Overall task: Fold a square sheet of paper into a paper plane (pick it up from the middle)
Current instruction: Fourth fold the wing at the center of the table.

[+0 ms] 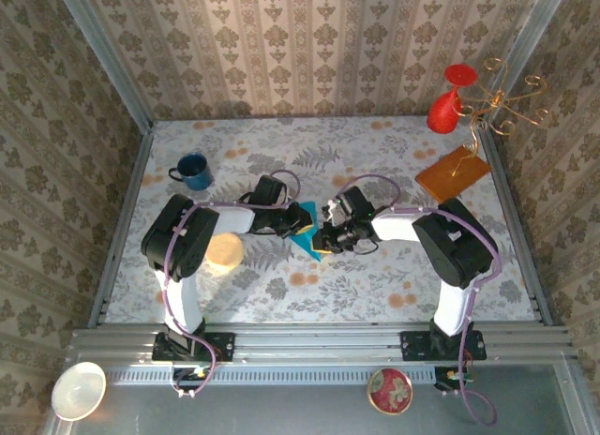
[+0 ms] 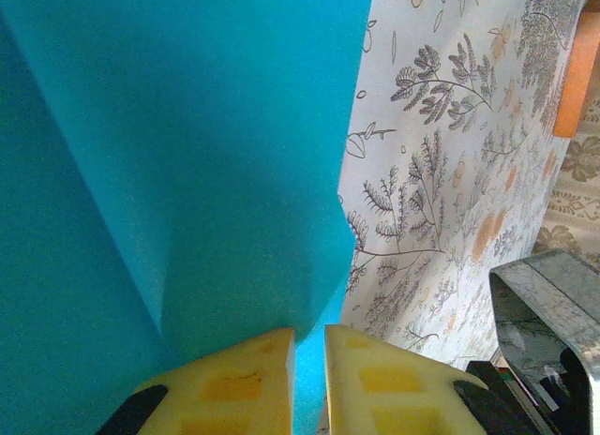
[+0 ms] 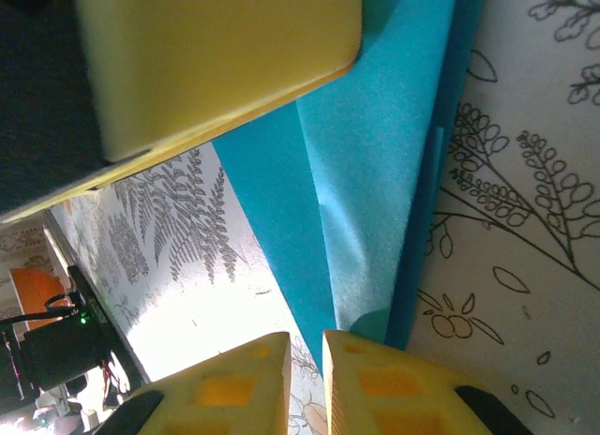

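Top external view has the partly folded teal sheet of paper (image 1: 305, 231) at the middle of the floral surface (image 1: 394, 294), where the left end effector (image 1: 287, 225) and the right end effector (image 1: 324, 240) are each at it from opposite sides, fingers nearly together.

Teal-blue paper (image 1: 306, 238), floral-patterned table (image 1: 375, 163), blue mug (image 1: 194, 171)

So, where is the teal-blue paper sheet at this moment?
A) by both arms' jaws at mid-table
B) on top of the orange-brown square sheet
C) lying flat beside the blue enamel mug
A: the teal-blue paper sheet is at mid-table, with the left jaws and right jaws each slightly open at it.
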